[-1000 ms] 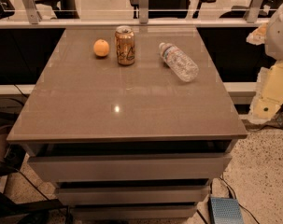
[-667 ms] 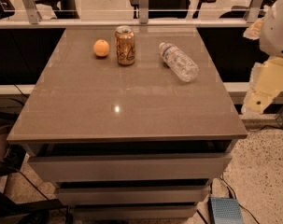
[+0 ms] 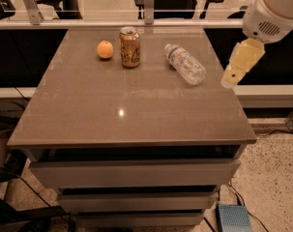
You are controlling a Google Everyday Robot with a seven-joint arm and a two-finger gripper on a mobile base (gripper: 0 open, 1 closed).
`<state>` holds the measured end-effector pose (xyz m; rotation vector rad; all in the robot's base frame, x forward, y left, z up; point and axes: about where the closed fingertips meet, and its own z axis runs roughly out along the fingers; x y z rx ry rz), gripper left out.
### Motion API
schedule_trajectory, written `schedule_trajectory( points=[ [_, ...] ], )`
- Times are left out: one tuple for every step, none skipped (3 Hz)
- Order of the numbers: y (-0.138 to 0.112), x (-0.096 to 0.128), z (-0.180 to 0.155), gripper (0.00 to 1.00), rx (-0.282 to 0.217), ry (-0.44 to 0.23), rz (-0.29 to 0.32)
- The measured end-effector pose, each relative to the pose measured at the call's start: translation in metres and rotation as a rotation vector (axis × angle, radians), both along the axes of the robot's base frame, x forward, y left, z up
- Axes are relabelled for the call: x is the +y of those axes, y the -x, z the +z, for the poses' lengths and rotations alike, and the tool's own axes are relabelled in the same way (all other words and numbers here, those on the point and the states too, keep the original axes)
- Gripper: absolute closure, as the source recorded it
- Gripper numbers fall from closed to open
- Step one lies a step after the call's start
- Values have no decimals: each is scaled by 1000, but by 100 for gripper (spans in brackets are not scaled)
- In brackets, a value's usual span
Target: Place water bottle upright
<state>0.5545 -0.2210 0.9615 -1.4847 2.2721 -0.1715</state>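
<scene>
Camera view. The water bottle (image 3: 185,64) lies on its side on the far right part of the bench (image 3: 122,105), white cap pointing toward the far edge and base toward the near right corner. It lies well apart from the gold can (image 3: 129,47), which stands upright to its left, and from the orange (image 3: 105,49) beyond the can. The hand (image 3: 233,74) hangs in the air off the right edge of the bench, near the bottle's base end but not touching it, and above bench level. How far open the hand is cannot be told from this view. It touches nothing and appears to carry nothing. The step in hand is judged to be the approach for a grasp. Done well, this would bring the hand in across the ribbed body, square to the bottle's long axis and nearer the cap end than the base. The base is then free to swing down and meet the bench flat. A round, light bottle is likely to roll if nudged from the side, so contact should come from both sides together.
</scene>
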Motion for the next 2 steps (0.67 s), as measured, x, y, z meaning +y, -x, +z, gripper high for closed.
schedule_trajectory(
  points=[
    [-50, -7, -13, 0, -11, -88, -134],
    [-92, -11, -30, 0, -9, -208, -270]
  ],
)
